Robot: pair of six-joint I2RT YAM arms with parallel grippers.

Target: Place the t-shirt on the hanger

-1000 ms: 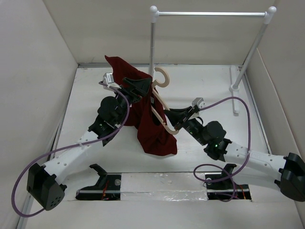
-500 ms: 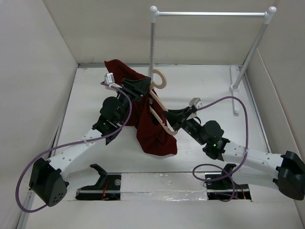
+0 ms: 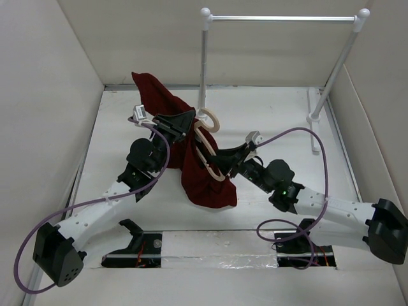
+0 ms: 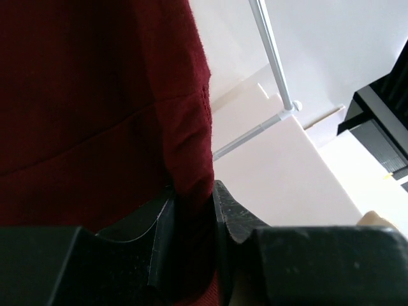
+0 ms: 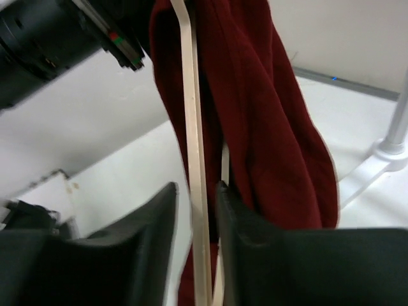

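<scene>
The maroon t-shirt hangs bunched in the air above the table, one end sticking up behind the left arm. My left gripper is shut on a fold of the t-shirt, and cloth fills the narrow gap in the left gripper. The cream hanger leans against the cloth, hook uppermost. My right gripper sits at its lower bars. In the right wrist view the hanger bar runs between the parted fingers of the right gripper, with a gap on its left side. The t-shirt drapes behind it.
A white rail stand rises at the back of the table, its left post just behind the hanger hook and its foot at the right. White walls close in on three sides. Purple cables loop from both arms.
The left gripper's jaws have closed onto the t-shirt. The right gripper's jaws have parted around the hanger bar. The hanger's hook has dropped slightly toward the left.
</scene>
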